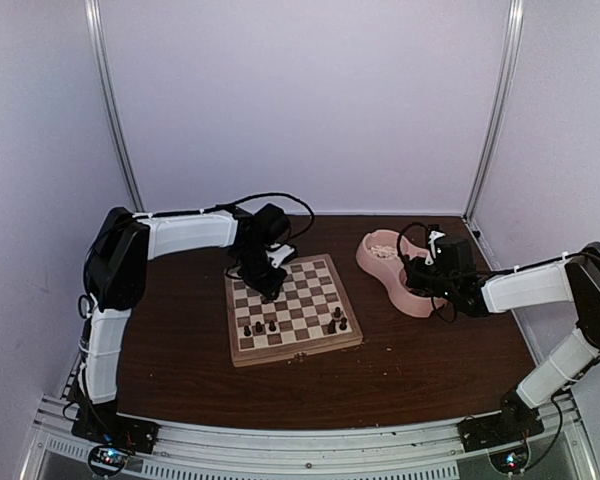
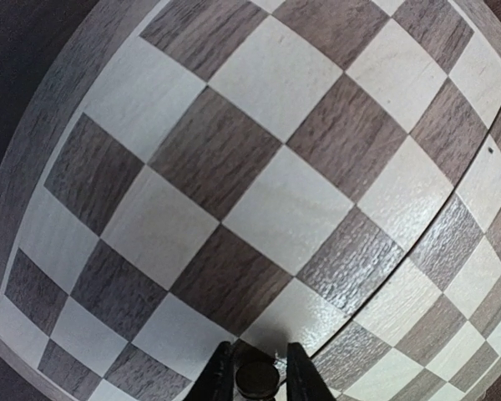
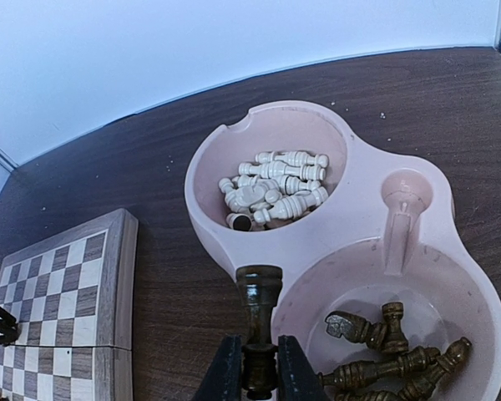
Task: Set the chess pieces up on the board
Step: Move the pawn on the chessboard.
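The board (image 1: 293, 310) lies mid-table with several dark chess pieces (image 1: 259, 327) standing on its near rows. My left gripper (image 1: 266, 284) hangs low over the board's far left part. In the left wrist view it (image 2: 257, 369) is part open around a dark chess piece (image 2: 257, 378), seen from above, just over the checks (image 2: 275, 209). My right gripper (image 1: 422, 277) is above the pink double bowl (image 1: 412, 297). In the right wrist view it (image 3: 259, 368) is shut on a dark piece (image 3: 260, 292), held over the bowl's left rim (image 3: 213, 225).
The far bowl cup holds several cream-white pieces (image 3: 275, 188). The near cup holds several dark pieces (image 3: 384, 351). The board's right edge (image 3: 121, 292) shows left of the bowl, with bare brown table (image 3: 184, 317) between them. Walls enclose the table.
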You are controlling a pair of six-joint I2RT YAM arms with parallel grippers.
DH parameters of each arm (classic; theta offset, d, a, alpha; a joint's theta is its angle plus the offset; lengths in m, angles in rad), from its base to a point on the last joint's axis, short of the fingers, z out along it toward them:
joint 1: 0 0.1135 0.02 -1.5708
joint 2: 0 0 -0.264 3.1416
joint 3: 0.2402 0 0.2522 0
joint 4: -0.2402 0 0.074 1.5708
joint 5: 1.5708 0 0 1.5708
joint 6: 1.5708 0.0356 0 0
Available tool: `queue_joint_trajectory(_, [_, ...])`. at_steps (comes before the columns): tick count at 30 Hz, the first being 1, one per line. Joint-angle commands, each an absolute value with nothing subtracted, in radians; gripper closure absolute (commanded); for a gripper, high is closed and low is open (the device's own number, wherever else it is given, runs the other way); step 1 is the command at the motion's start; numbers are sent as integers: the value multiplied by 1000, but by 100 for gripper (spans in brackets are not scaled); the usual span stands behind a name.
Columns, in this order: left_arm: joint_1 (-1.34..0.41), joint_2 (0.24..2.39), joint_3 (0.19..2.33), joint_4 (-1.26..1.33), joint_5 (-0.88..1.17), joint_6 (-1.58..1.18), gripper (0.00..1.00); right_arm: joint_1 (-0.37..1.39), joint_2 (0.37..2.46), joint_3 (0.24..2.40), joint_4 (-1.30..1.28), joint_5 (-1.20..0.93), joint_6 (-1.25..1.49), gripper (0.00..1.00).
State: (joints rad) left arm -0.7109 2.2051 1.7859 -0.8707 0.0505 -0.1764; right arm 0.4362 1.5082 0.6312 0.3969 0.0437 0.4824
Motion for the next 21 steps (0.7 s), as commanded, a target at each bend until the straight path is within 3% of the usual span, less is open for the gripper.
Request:
queue_joint_trajectory(1, [-697,2236,1814,-890,86,-182,77,430,1489,647,394,52,472,100])
queue_joint_trajectory(7, [-692,2243,1834,-885,99,-188,79,430,1489,647,395,50,472,100])
queue_joint_trajectory(11, [-691,2238,1856,-885,113,-186,63,430,1491,647,396,47,470,100])
queue_joint_trajectory(15, [-692,2194,1848,-865,125,-198,53,430,1488,653,406,6,448,100])
queue_joint_trajectory(21, [-700,2048,1764,-780,115,-221,46,430,1496,630,598,-335,376,100])
